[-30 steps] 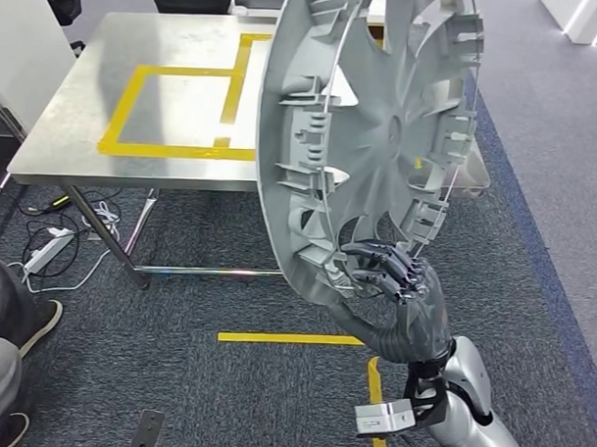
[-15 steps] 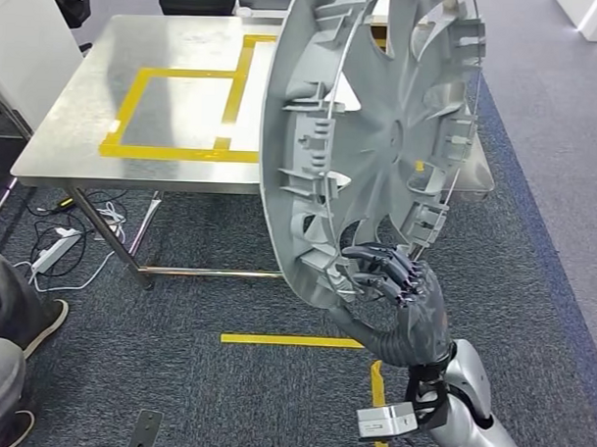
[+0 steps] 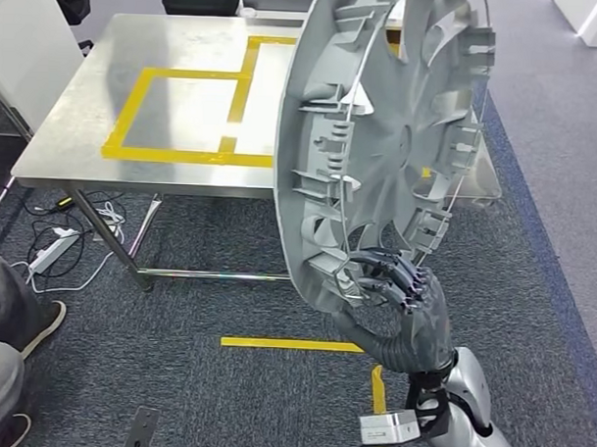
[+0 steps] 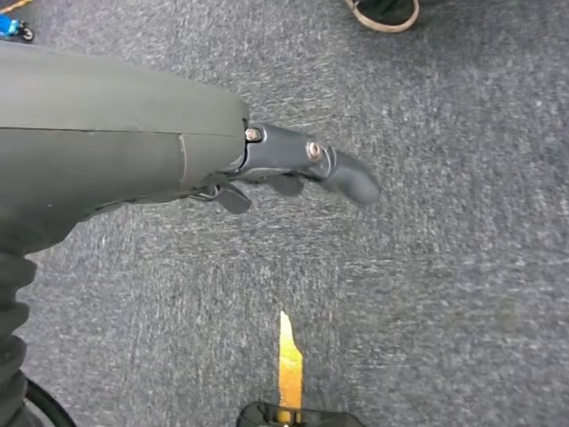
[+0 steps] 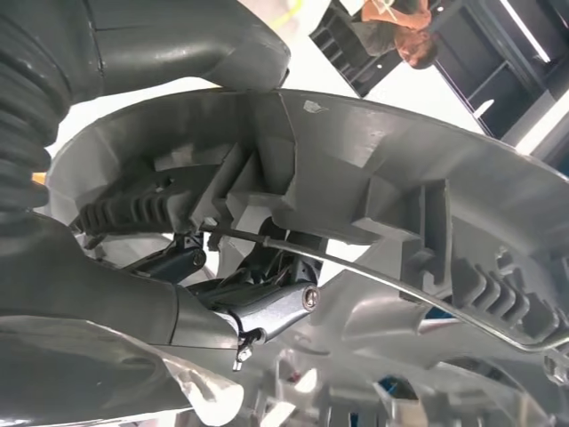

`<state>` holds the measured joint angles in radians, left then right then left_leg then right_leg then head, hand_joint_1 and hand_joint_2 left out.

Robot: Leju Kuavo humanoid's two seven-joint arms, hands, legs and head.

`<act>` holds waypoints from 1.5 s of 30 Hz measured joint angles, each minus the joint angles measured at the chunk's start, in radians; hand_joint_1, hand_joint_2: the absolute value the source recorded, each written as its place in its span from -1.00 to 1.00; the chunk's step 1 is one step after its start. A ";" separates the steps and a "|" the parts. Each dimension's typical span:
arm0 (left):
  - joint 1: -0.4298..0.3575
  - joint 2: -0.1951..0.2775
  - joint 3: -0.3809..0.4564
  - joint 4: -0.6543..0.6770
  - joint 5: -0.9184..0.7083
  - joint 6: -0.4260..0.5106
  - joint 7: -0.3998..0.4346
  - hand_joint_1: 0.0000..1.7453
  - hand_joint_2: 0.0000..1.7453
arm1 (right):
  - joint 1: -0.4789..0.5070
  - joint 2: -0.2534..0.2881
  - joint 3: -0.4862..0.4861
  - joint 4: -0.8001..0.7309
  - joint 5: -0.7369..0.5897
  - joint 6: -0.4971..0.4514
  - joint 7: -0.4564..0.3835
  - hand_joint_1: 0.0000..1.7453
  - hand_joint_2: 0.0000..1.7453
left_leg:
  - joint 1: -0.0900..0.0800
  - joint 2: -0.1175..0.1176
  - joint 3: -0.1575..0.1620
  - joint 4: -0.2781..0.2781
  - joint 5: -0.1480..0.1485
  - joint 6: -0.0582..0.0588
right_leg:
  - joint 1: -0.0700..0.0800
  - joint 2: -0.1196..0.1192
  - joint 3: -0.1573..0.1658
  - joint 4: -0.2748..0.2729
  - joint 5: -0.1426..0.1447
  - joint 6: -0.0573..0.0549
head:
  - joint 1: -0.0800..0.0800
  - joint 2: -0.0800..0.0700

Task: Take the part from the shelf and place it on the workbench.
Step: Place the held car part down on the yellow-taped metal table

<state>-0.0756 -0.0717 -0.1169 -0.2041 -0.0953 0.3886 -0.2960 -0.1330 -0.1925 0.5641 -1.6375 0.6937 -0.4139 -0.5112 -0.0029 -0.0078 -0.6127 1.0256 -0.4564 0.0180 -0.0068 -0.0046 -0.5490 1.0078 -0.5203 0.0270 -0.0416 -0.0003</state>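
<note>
A large round grey plastic wheel cover [image 3: 384, 138], with spokes and ribbed clips on its inner face, is held upright on edge by the right hand [image 3: 400, 306], whose dark fingers [image 3: 382, 271] are curled through the openings at the cover's lower rim; in the right wrist view the fingers are seen wrapped around the rim [image 5: 322, 178] and its thin wire ring. The cover is carried in the air above the dark grey carpet [image 3: 201, 377], in front of the near right corner of the stainless steel workbench [image 3: 99, 128], which is marked with yellow tape rectangles [image 3: 185, 112]. The left hand [image 4: 295, 169] is seen hanging over the carpet with its fingers loosely extended and nothing in it. A white power strip [image 3: 46, 252] with cables lies under the workbench's left edge, and a person's shoe [image 3: 36, 324] is visible near it.
</note>
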 joint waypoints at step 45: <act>0.002 -0.021 0.027 0.000 -0.017 -0.008 0.000 -1.00 1.00 | -0.002 0.031 -0.010 -0.004 -0.040 0.028 -0.017 1.00 1.00 | 0.002 -0.005 0.089 -0.008 -0.067 -0.009 | 0.004 0.006 -0.062 0.011 0.046 -0.013 | 0.009 0.000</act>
<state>-0.0733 -0.0928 -0.0897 -0.2041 -0.1124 0.3803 -0.2956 -0.1349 -0.1616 0.5538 -1.6416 0.6540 -0.3860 -0.5283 -0.0007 -0.0124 -0.5239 1.0173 -0.5236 0.0087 -0.0026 0.0009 -0.6113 1.0189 -0.4741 0.0135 -0.0327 0.0000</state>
